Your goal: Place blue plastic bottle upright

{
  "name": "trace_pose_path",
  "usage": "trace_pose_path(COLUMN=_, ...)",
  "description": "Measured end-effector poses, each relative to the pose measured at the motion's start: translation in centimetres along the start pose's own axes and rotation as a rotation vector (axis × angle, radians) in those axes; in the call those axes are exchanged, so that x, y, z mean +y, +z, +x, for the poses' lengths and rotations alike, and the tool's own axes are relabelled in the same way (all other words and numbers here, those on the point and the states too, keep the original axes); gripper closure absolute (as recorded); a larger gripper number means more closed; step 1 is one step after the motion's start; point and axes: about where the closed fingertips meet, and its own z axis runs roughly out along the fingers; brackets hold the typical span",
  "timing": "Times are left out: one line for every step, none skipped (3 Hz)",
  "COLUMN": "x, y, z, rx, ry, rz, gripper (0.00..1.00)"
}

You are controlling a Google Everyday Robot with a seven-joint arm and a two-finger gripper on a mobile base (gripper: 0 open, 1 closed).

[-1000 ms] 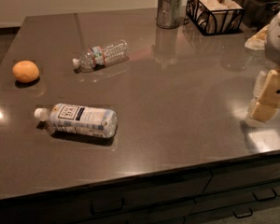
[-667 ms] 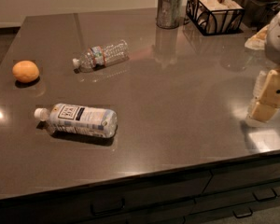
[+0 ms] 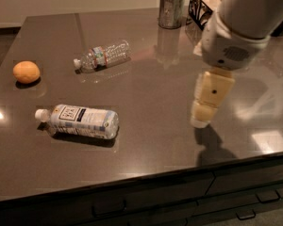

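Note:
The blue plastic bottle lies on its side at the front left of the dark table, white cap pointing left, white label with dark print facing up. My gripper hangs from the white arm at the right, cream-coloured fingers pointing down well above the table top. It is well to the right of the bottle and touches nothing.
A smaller crinkled clear bottle lies on its side further back. An orange sits at the left edge. A metal cup and a dark wire basket stand at the back right. Drawers run below the front edge.
My arm has swung left from the table's right edge toward the middle right. The bottles and orange have not moved on the table.

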Motion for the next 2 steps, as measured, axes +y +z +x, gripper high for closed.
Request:
trace_pose_path(x=0.4, y=3.6, z=-5.7, rx=-0.024, ry=-0.027, rz=-0.064, gripper=0.00)
trace_pose_path(x=0.3, y=7.9, z=-11.6, rx=-0.039, ry=-0.024, rz=-0.121, gripper=0.00)
